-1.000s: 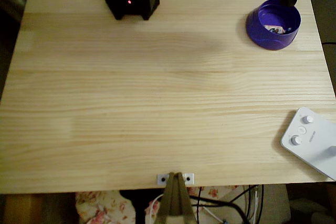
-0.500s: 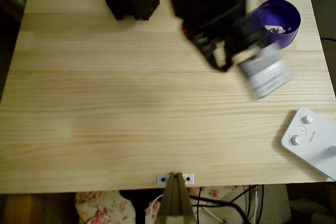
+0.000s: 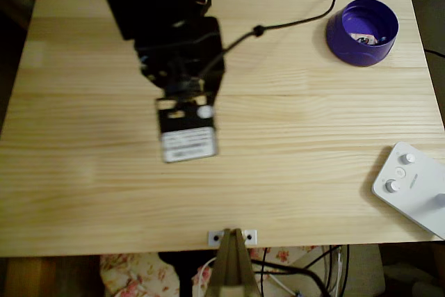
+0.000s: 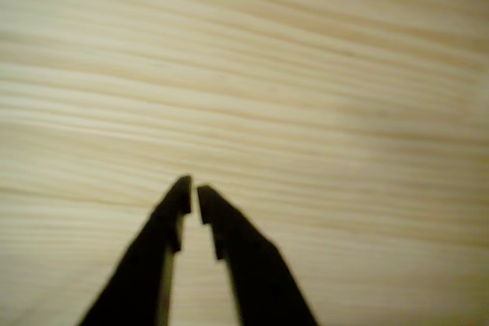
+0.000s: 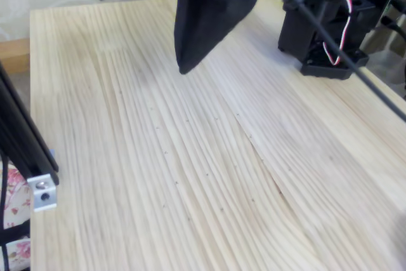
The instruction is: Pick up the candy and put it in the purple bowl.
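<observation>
The candy sat in the purple bowl, too small to tell which way it pointed. The gripper was nearly closed, empty, over bare table.

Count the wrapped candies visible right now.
1: a pale wrapped candy lying inside the round purple plastic bowl at the table's top-right corner, overhead view. The bowl's wall may hide others.

One purple bowl sits at the far right of a single wooden table, holding one candy. One black robot arm reaches over the boards; one white control box lies near right.
</observation>
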{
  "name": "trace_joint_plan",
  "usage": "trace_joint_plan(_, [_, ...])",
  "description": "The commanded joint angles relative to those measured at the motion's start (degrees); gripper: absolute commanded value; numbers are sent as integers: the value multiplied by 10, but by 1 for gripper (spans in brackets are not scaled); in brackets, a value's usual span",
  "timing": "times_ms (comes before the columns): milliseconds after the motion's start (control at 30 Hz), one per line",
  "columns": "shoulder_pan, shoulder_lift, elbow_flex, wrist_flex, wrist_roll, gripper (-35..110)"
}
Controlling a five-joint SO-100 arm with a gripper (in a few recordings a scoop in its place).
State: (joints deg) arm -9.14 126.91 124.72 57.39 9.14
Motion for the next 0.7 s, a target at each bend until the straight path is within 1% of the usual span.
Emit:
trace_joint_plan(0, [38, 69, 24, -21, 1, -1])
trace_joint_plan(467, [127, 238, 244, -108, 6, -1])
trace_joint_plan(667, [142, 355, 336, -106, -6, -1])
